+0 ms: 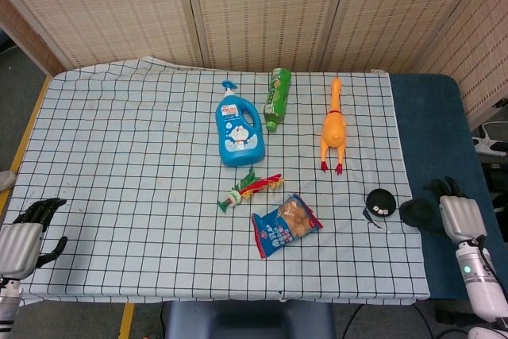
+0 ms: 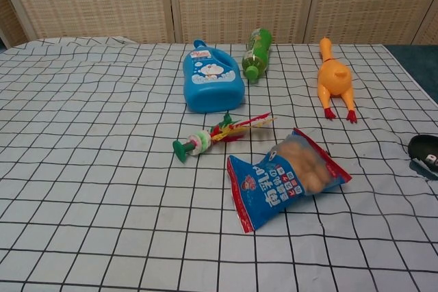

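Note:
My right hand point(image 1: 441, 212) hovers at the right edge of the checked cloth point(image 1: 119, 156), over the blue surface, and holds nothing. Its dark fingers point left toward a small black round object point(image 1: 381, 202) that lies a short gap away on the cloth. That black object point(image 2: 426, 149) is cut off by the right edge of the chest view. My left hand point(image 1: 28, 232) hovers at the front left corner of the cloth, fingers spread and empty. Neither hand appears in the chest view.
A blue detergent bottle point(image 1: 238, 126), a green bottle point(image 1: 277, 97) lying down and an orange rubber chicken point(image 1: 334, 127) sit at the back. A rope toy point(image 1: 250, 190) and a blue snack bag point(image 1: 286, 225) lie mid-table. Woven screens stand behind.

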Robot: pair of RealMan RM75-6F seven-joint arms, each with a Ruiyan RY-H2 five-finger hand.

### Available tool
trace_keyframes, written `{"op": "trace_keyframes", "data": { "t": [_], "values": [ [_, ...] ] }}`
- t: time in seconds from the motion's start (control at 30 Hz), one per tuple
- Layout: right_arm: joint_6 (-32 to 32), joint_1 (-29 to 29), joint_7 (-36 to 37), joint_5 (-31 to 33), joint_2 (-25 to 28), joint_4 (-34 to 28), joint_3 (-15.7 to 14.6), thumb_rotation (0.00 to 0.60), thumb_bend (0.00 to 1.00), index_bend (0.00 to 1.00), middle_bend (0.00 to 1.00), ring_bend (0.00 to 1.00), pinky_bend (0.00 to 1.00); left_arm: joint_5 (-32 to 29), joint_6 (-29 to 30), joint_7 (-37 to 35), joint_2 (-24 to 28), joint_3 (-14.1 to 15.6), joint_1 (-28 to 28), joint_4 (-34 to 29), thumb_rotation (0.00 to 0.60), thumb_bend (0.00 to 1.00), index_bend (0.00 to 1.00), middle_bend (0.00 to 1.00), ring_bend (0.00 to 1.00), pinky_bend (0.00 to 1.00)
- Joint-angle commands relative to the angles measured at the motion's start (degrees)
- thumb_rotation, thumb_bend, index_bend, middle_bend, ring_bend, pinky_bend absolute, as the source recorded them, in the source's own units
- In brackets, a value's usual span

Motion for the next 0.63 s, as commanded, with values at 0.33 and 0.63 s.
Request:
{"op": "trace_keyframes", "data": {
  "t": [0.33, 0.63],
  "values": [
    [17.39, -5.25, 0.82, -10.18, 2.42, -7.18, 0.02, 0.600, 0.10, 0.21, 0.11, 0.00, 0.28, 0.29, 0.08, 0.18, -0.02, 0.14, -0.02, 0.02, 0.600, 0.37, 0.17, 0.15, 0.14, 0.35],
    [27.66, -8.43, -8.63, -11.95, -0.31, -7.71, 1.57, 0.600, 0.10, 0.21, 0.11, 0.00, 0.17, -1.24, -0.86, -0.82, -0.36, -0.64, -0.46, 1.12, 0.600, 0.37, 0.17, 0.15, 0.14, 0.35]
  ]
}}
